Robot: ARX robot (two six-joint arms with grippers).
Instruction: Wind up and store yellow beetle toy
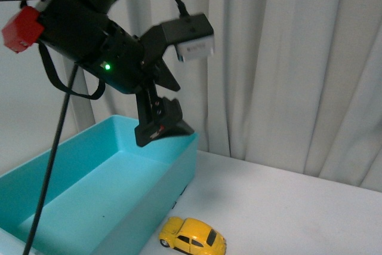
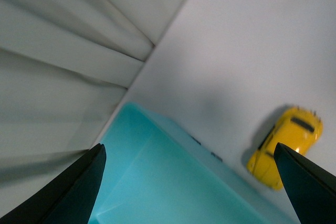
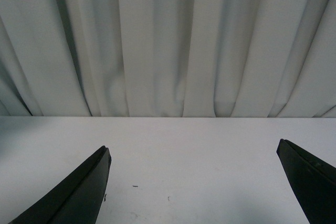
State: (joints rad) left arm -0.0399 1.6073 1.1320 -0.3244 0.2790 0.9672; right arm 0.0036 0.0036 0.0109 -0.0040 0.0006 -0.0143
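Note:
The yellow beetle toy (image 1: 193, 237) stands on its wheels on the white table, close to the middle of the turquoise bin's (image 1: 161, 195) right wall. My left gripper (image 1: 160, 125) hangs open in the air above the bin's far right rim, holding nothing. In the left wrist view the left gripper (image 2: 188, 146) looks down into the bin (image 2: 168, 182), and the toy (image 2: 286, 148) lies outside the wall, beside one dark fingertip (image 2: 302, 182). The right gripper (image 3: 193, 148) is open over bare table, with no toy in its view. The front view does not show it.
A white curtain (image 1: 286, 58) hangs along the table's far edge. The bin fills the left side of the table (image 1: 286, 207). A black cable (image 1: 51, 171) drops from the left arm across the bin.

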